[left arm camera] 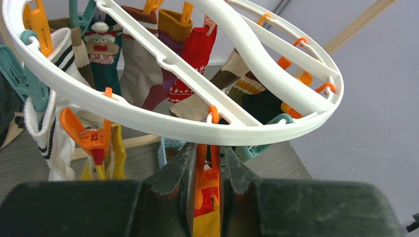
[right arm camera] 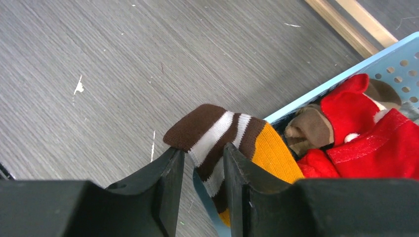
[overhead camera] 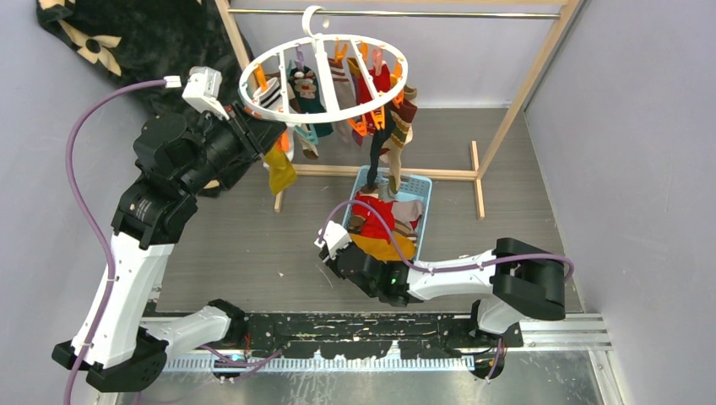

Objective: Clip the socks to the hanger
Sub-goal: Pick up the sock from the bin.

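Observation:
The white ring hanger (overhead camera: 253, 94) hangs from the rack bar, with several socks clipped round it. My left gripper (overhead camera: 268, 139) is up at its near-left rim. In the left wrist view this gripper (left arm camera: 207, 150) is shut on an orange clip (left arm camera: 201, 168) just below the ring (left arm camera: 163, 121). My right gripper (overhead camera: 333, 245) is low at the near-left corner of the basket. In the right wrist view its jaws (right arm camera: 203, 155) stand narrowly apart on either side of the cuff of a brown, white and mustard striped sock (right arm camera: 232, 133). That sock drapes over the basket rim.
The light blue basket (overhead camera: 422, 190) holds red (right arm camera: 375, 143) and tan socks. A mustard sock (overhead camera: 279, 171) hangs from the ring beside my left gripper. The wooden rack frame (overhead camera: 523, 93) stands behind. A black flowered blanket (overhead camera: 143, 42) hangs at the far left.

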Motion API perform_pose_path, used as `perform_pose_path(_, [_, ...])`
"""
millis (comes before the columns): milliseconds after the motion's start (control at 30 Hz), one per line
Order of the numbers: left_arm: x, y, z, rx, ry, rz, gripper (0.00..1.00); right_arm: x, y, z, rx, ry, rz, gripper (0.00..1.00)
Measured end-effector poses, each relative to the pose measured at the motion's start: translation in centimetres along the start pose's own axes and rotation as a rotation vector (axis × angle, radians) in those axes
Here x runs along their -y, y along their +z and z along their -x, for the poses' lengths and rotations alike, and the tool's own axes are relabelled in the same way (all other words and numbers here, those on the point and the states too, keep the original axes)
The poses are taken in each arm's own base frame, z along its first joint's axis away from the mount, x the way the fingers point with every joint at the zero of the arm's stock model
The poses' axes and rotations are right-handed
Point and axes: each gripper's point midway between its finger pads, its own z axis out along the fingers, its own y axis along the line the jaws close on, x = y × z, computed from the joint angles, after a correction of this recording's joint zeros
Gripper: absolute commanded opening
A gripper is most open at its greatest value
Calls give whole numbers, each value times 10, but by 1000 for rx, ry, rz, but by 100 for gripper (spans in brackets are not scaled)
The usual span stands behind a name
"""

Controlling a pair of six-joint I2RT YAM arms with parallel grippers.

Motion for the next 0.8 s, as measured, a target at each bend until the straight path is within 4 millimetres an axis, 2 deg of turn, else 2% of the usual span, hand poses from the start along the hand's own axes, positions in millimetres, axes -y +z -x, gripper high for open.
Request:
perform_pose_path(167, [0,0,0,0,0,0,10,3,3,6,12,-21,-30,38])
perform_pose_path(433, [-1,0,-1,-3,0,1,10,5,4,20,40,-50,-43,2])
perform_pose_path(633, [-2,0,-4,-7,-1,3,10,4,1,26,54,-54,-36,1])
perform_pose_path(733, [-3,1,-6,-11,-3,5,9,7,-8,46,106,-20,-29,1])
perform_pose_path(800, [-3,1,-7,-14,-5,6,9,9,-16,69,174,26,-24,1])
